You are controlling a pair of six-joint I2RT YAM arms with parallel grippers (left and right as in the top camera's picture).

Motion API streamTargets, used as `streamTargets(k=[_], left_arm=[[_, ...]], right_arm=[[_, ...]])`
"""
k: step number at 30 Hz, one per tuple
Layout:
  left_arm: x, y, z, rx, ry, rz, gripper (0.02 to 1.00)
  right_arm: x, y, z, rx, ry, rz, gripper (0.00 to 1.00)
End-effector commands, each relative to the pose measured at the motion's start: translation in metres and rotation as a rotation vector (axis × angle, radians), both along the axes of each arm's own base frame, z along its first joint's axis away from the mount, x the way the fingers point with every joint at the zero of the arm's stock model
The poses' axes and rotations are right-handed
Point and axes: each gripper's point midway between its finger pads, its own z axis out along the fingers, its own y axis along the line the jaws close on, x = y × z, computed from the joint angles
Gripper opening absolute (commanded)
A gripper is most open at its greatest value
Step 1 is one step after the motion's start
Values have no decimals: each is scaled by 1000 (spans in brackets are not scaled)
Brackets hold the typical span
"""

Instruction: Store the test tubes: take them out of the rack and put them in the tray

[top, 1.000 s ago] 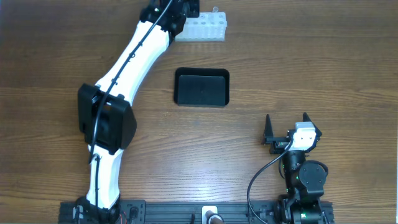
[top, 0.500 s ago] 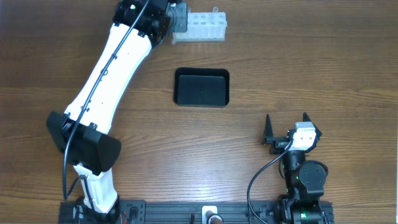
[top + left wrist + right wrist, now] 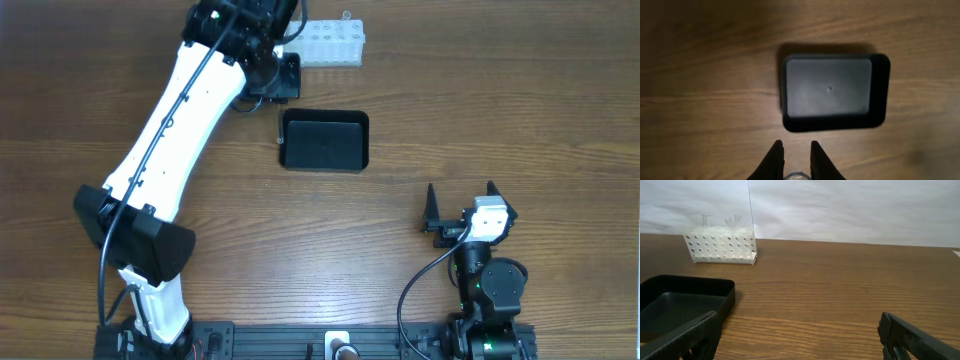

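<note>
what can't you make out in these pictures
Rack, top view: its left end is hidden by the left arm.
Test tube in the left gripper, left wrist view: only a clear rim shows, the rest cut off by the edge.
Tubes standing in the rack, right wrist view: too small to count.

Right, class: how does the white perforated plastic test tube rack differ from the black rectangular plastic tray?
The white perforated plastic rack stands tall; the black rectangular plastic tray is low. The rack holds clear tubes; the tray is empty. Both rest on the wooden table.
</note>
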Motion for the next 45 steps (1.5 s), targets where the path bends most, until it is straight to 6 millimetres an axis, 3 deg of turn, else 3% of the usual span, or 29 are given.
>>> streamTargets(k=[1, 7, 15, 25, 45], left_arm=[[-5, -18, -24, -26, 82, -17, 56], [2, -24, -54, 2, 126, -23, 38], [26, -35, -76, -14, 90, -22, 40], [28, -34, -116, 24, 164, -15, 40], [30, -30, -155, 56, 228, -4, 53]], right_arm=[[0, 0, -1, 3, -1, 1, 991], [0, 0, -1, 3, -1, 1, 993], [0, 0, -1, 3, -1, 1, 991], [0, 0, -1, 3, -1, 1, 991], [0, 0, -1, 3, -1, 1, 991]])
